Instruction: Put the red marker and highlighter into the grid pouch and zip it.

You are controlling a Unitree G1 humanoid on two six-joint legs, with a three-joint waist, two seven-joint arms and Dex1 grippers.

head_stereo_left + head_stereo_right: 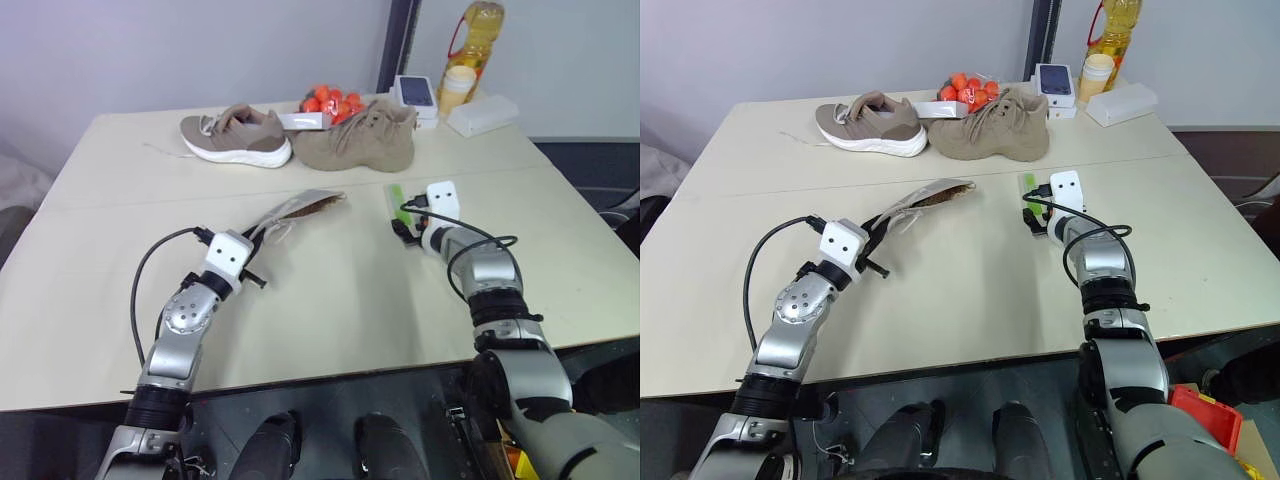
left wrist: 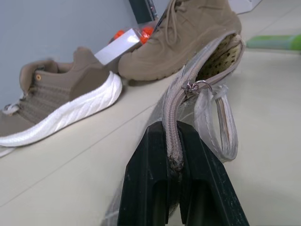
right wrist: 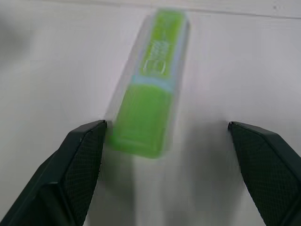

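left gripper (image 2: 175, 188): clamped, arm reaching forward | right gripper (image 3: 167, 155): spread wide, angled down

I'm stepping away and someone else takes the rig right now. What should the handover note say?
Left gripper: shut on the zipper edge of the grid pouch, holding it raised off the table, mouth open.
Right gripper: open, fingers either side of the highlighter, which lies flat on the table; not yet gripped.
Red marker: cannot be made out; it may already be in the pouch, so check.
Done: pouch picked up and opened.
Left: grasp the highlighter, put it in the pouch, confirm the marker, zip shut.
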